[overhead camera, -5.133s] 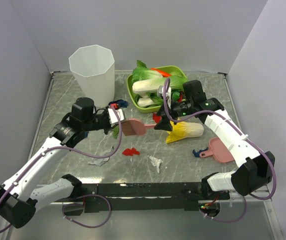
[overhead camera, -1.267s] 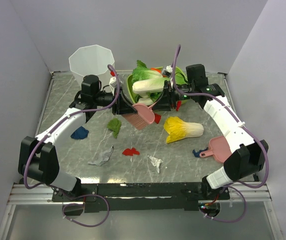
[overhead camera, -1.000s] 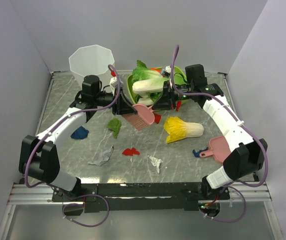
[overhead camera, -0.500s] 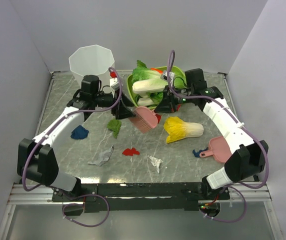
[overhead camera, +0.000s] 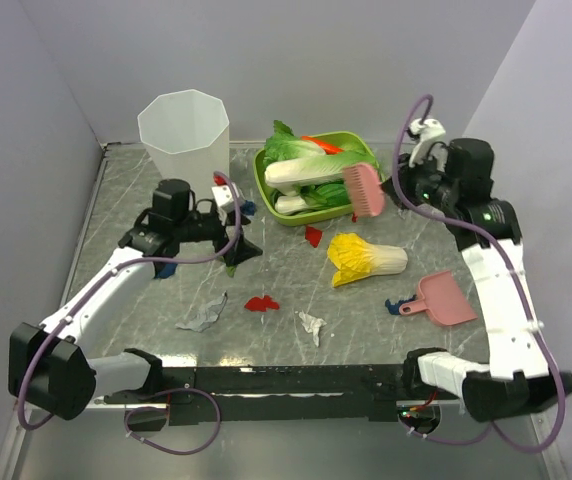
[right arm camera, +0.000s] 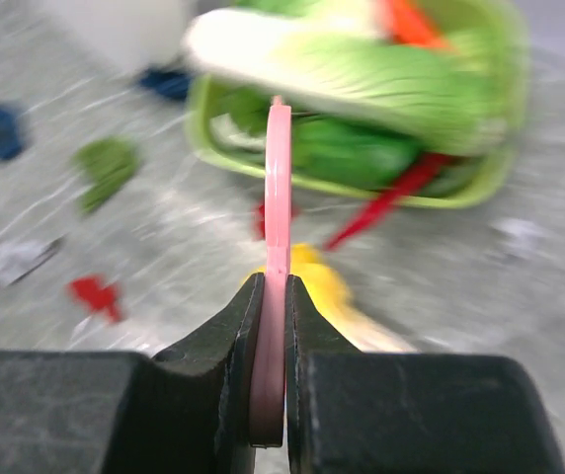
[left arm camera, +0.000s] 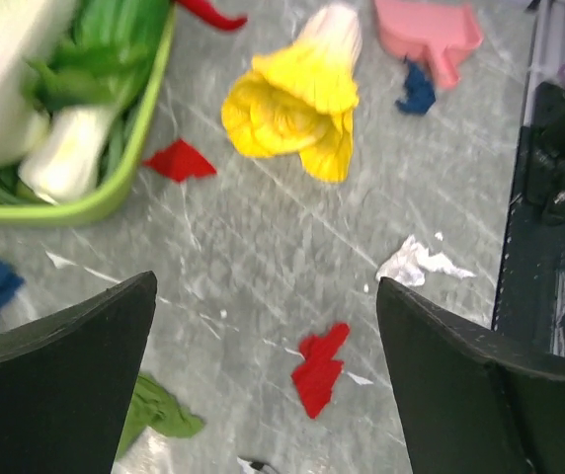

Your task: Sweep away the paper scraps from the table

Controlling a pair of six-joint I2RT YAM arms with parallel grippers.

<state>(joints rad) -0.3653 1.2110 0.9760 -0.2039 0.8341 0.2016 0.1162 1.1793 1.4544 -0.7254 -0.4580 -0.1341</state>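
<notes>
Pulled back from the middle, the right gripper (right arm camera: 270,286) sits right of the green tray (overhead camera: 266,190), clamped on the pink brush (overhead camera: 364,190). The left gripper (left arm camera: 265,286) gapes empty front-left of the tray. A tall white bin stands left of the tray. Before the tray lie paper scraps (overhead camera: 262,303): two red, three blue, two white-grey, one green beside the left gripper.
</notes>
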